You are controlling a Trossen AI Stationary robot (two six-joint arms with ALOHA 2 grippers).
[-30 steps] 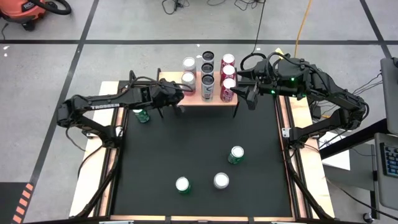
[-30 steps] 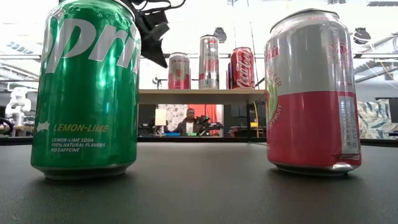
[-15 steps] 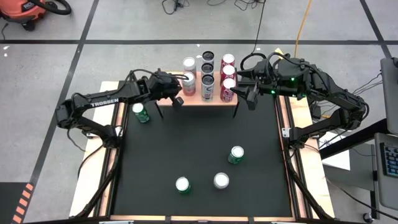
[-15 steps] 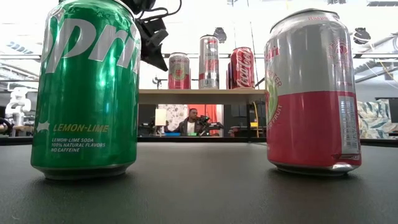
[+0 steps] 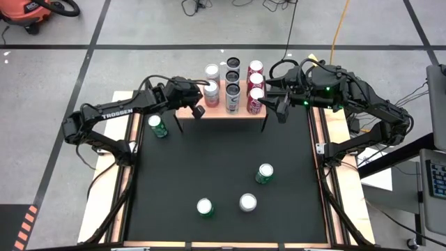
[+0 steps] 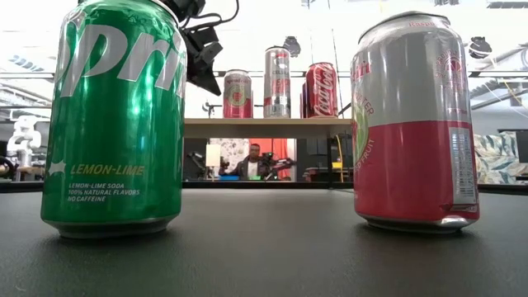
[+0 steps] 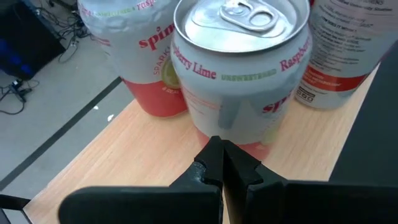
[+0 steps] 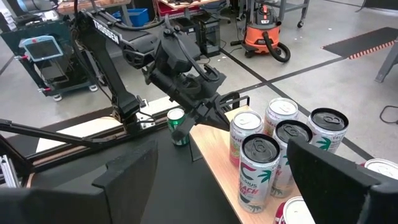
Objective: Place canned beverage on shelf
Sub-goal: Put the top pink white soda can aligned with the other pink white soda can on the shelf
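The left gripper [image 5: 200, 109] hangs at the left end of the shelf [image 5: 240, 112], fingers pinched together on nothing, its tip just in front of a Raspberry Lime can [image 7: 239, 68] standing on the wood. The right gripper [image 5: 273, 97] waits at the shelf's right end, jaws spread wide and empty. 8 cans stand on the shelf; 4 more sit on the black table [image 5: 209, 160].

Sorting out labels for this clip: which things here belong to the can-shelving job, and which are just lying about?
Job:
shelf
shelved cans
table cans
left gripper, shut
right gripper, open

Lying about:
vacuum
cables
person behind the table
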